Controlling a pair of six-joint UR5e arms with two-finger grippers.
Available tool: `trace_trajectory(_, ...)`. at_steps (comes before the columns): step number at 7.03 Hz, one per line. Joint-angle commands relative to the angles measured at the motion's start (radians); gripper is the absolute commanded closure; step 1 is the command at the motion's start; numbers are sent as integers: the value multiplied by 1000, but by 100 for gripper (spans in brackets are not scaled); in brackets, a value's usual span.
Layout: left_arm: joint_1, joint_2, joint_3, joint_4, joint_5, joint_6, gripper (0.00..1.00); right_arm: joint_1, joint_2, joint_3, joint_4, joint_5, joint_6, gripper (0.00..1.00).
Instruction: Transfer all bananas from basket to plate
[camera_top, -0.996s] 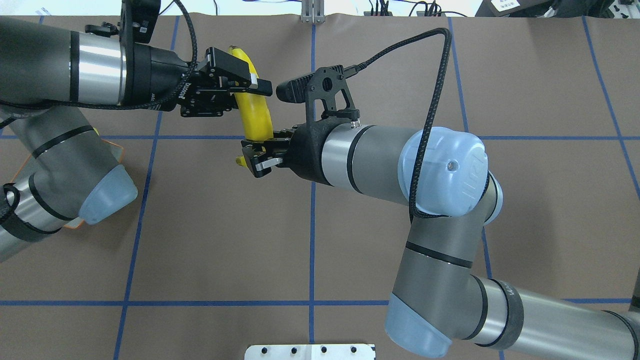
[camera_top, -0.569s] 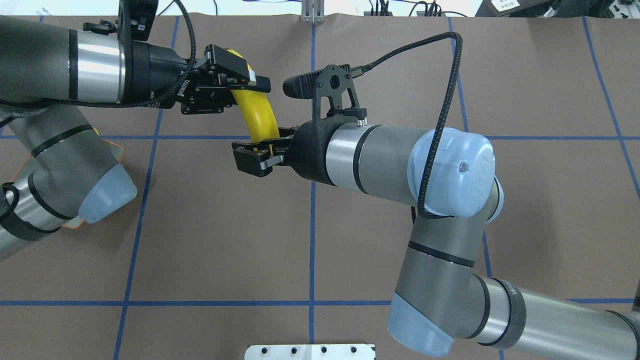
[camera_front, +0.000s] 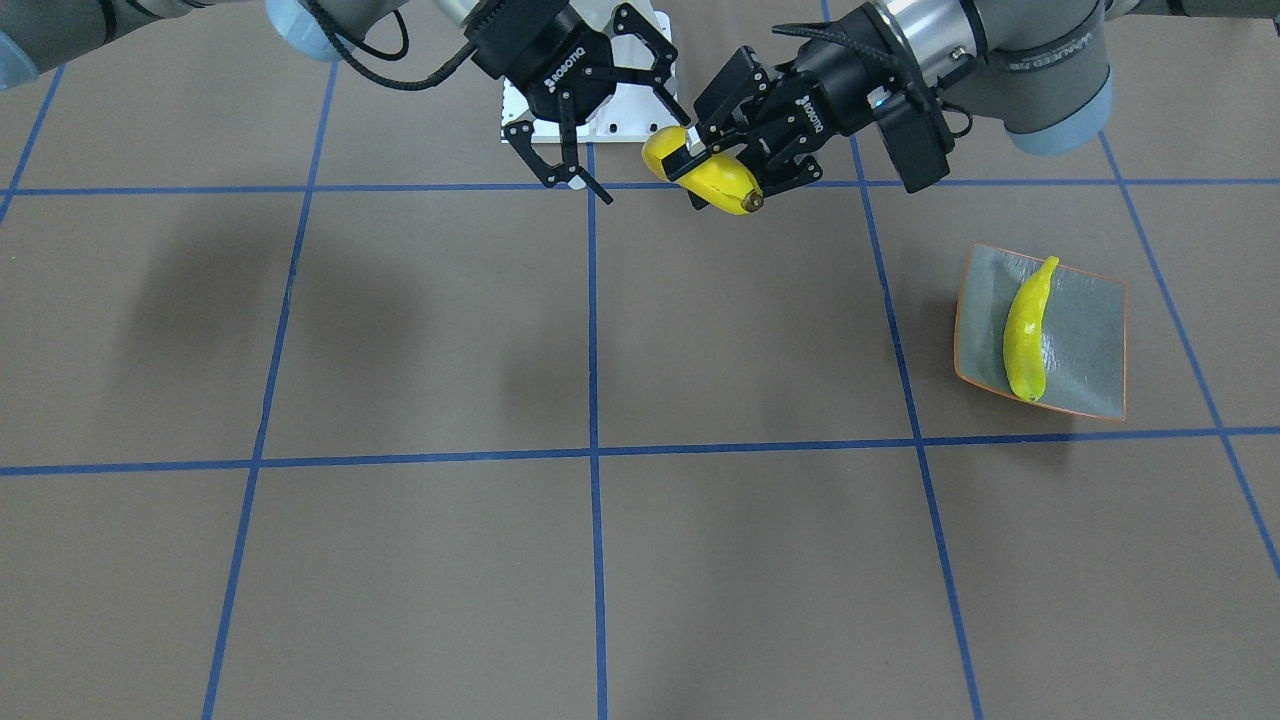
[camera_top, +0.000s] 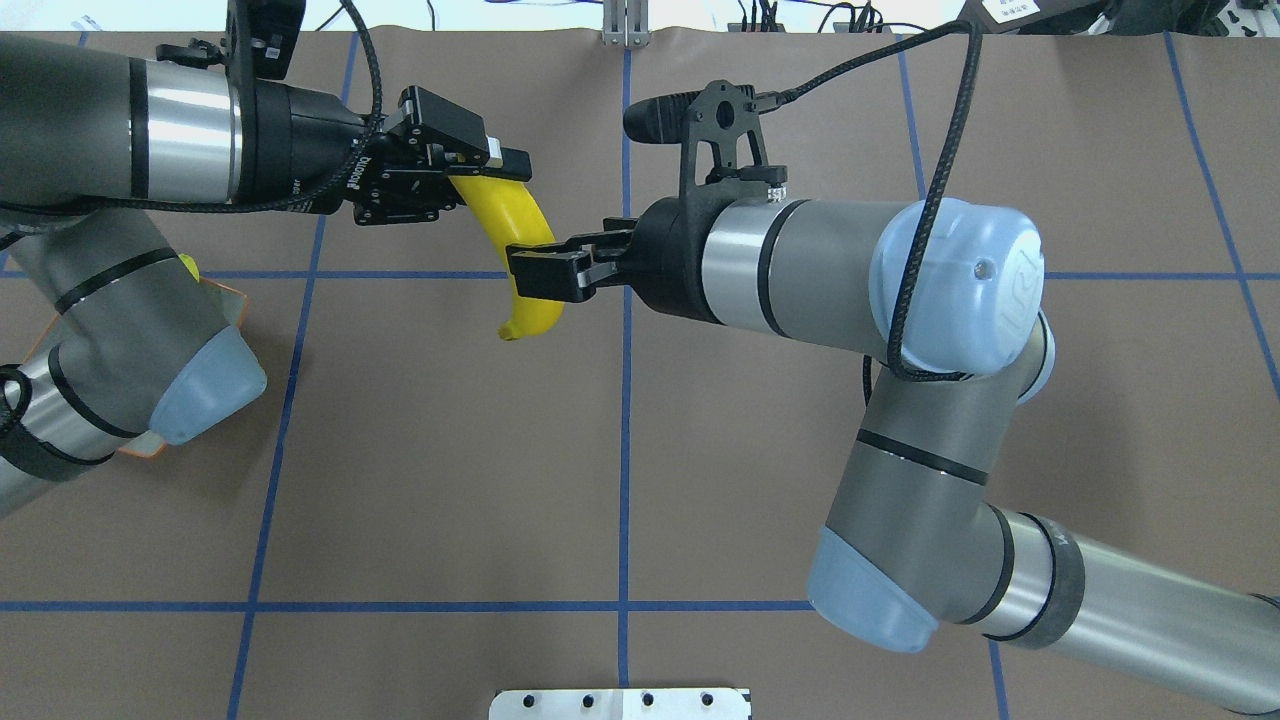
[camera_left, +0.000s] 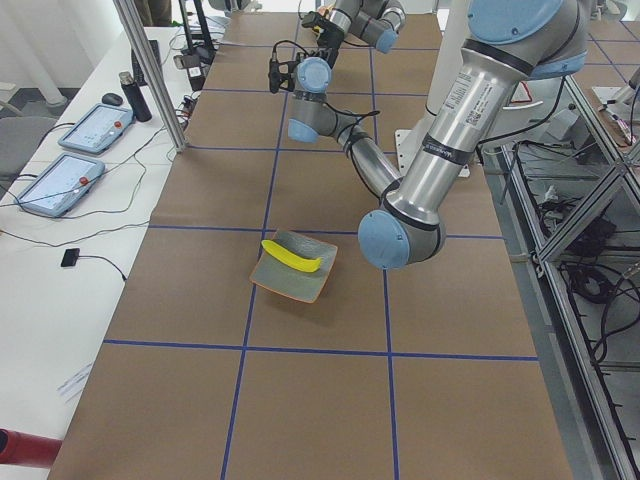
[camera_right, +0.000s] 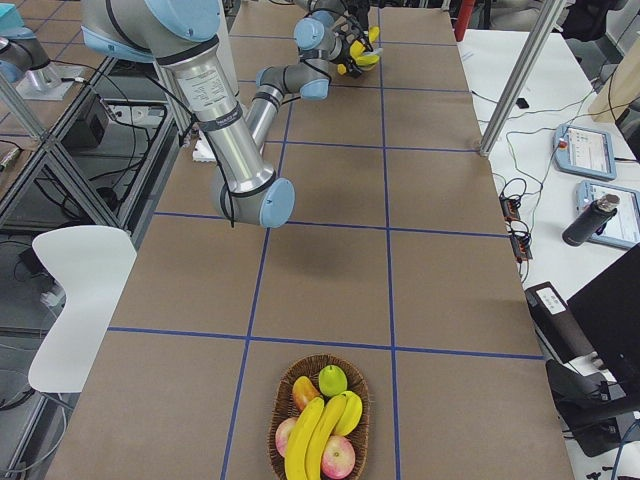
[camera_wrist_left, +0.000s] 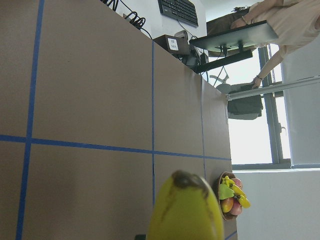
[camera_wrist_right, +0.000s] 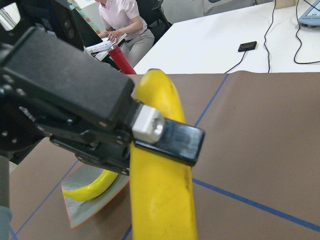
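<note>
While the left gripper (camera_front: 705, 165) is pinching the held banana (camera_front: 725, 182) in the air above the table (camera_front: 400, 350), the front-facing view is also showing the right gripper (camera_front: 620, 135) just beside it, with its jaws spread wide and gripping nothing. One plated banana (camera_front: 1025, 330) is already lying along the plate (camera_front: 1090, 330), which is sitting well apart, toward the robot's left. The brown surface between the held banana and the plate is lying bare, so I am judging this path as open.

From overhead, the right gripper's fingers are overlapping the lower part of the held banana, so the room there is looking tight. The left arm is probably needing to draw away with care.

The exterior left view is showing the plate well inside the table edges, with free room on every side.

The exterior right view is showing the basket (camera_right: 364, 432) near the table end on the robot's right. It is carrying two basket bananas (camera_right: 315, 440) among other fruit. So I am judging that one banana is delivered, one is travelling, and two are waiting.

The left wrist view is showing only the banana's tip. The right wrist view is showing a left finger pressing on the peel.
</note>
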Motion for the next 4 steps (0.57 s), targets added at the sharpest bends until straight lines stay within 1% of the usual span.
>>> trace_trajectory(1, -12, 35, 6, 1, 10, 5, 100, 175, -61, -5, -44, 204, 1, 0)
trace_trajectory(2, -18, 86, 0, 3, 9, 8, 100, 284, -62, -7, -155, 340, -17, 0)
trace_trajectory(3, -35, 145, -9, 7, -1, 10, 100, 365, -65, -14, -233, 426, -59, 0)
trace_trajectory(4, -56, 207, -29, 7, -4, 13, 100, 410, -83, -27, -299, 452, -147, 0)
